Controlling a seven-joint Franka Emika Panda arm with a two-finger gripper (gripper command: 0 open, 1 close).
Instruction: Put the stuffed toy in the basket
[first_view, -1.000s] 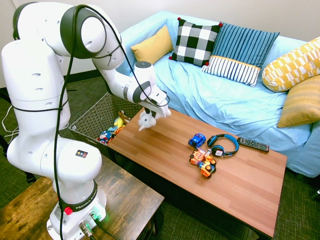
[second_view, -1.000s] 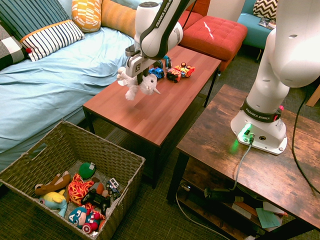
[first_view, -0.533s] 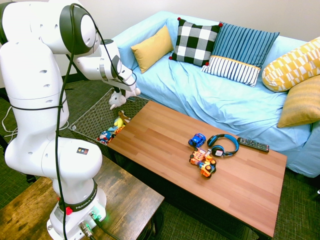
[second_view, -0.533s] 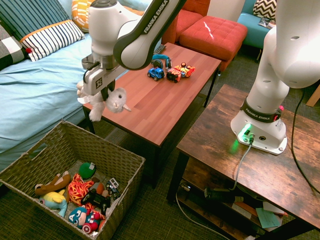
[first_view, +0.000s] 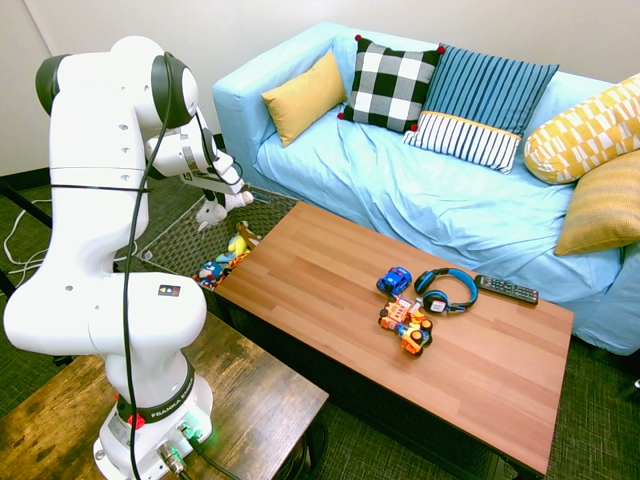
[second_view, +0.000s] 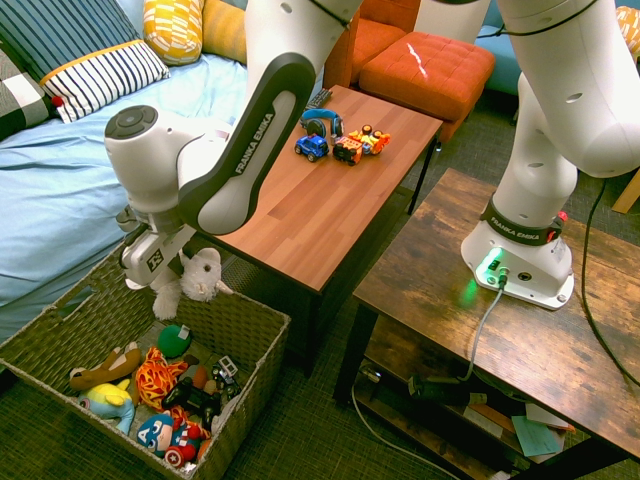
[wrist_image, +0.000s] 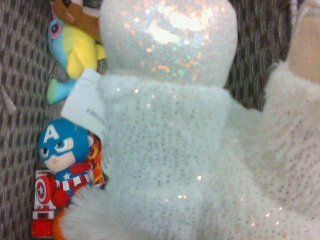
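Above the basket (second_view: 240, 325), my jaws pinch the stuffed toy (second_view: 198, 279), which hangs over the toys inside. Only the wrist view shows its paper tag (wrist_image: 86, 102).

The small fluffy white plush toy (second_view: 196, 282) hangs in the air over the open top of the basket, limbs dangling, its fur sparkly and a white tag showing in the wrist view (wrist_image: 165, 150). The large rectangular woven basket (second_view: 245, 320) sits on the floor beside the sofa, with several small colourful toys inside.
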